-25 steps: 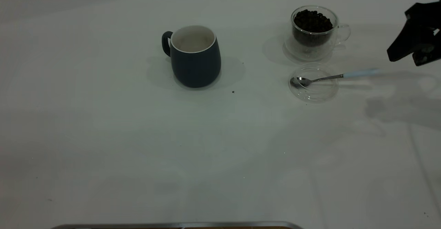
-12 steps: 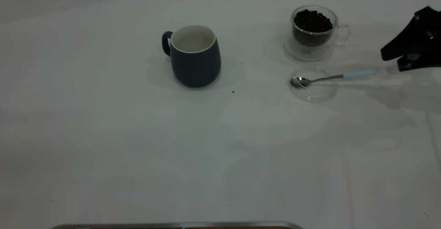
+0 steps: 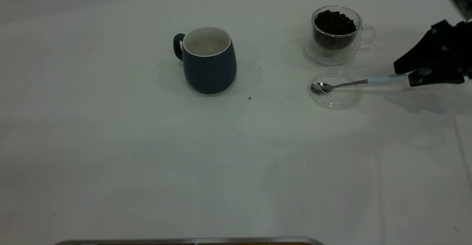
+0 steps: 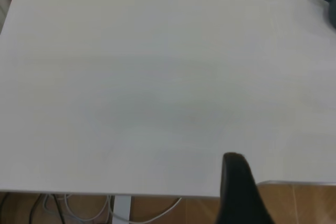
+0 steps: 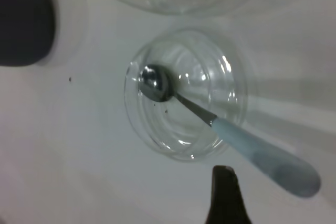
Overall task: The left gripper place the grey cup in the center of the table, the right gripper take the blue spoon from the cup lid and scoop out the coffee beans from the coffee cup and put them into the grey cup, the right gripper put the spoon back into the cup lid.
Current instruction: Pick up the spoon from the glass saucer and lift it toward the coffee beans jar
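- We see the right tool (image 3: 407,76) spread open about the blue spoon's (image 3: 354,83) handle tip, gripping nothing.
- The spoon's bowl rests in the cup lid (image 3: 336,90), near the coffee cup (image 3: 336,31).
- The grey cup (image 3: 209,60) stands mid-table (image 3: 147,156).
- The left tool is empty, but we cannot tell whether it is open or closed.

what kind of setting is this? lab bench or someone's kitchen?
Most likely a lab or test bench, not a kitchen: a bare white table with only staged props, a grey cup and a glass coffee cup of beans, the right gripper at the spoon, and loose cables under the table edge.
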Available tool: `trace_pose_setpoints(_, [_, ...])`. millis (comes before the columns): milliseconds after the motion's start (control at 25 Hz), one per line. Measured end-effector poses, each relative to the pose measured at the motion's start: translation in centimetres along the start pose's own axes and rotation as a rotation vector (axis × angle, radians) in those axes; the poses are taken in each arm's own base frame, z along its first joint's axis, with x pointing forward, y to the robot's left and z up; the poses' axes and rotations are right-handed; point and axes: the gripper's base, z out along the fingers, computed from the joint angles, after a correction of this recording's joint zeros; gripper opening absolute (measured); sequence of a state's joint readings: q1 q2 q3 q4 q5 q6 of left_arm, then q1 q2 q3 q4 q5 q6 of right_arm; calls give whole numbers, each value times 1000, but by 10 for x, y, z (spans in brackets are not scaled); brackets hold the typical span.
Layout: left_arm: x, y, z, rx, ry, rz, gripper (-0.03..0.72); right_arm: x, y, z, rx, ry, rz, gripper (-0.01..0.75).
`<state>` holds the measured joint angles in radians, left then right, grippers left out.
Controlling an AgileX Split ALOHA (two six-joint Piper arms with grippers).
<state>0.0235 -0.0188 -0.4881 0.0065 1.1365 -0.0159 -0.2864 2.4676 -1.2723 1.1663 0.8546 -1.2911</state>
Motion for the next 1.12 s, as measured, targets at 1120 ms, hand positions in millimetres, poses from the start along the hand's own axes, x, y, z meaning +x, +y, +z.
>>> trace_pose_setpoints(1120, [0, 0, 0, 0, 0, 0, 508, 3, 9, 37, -100, -11, 13, 509])
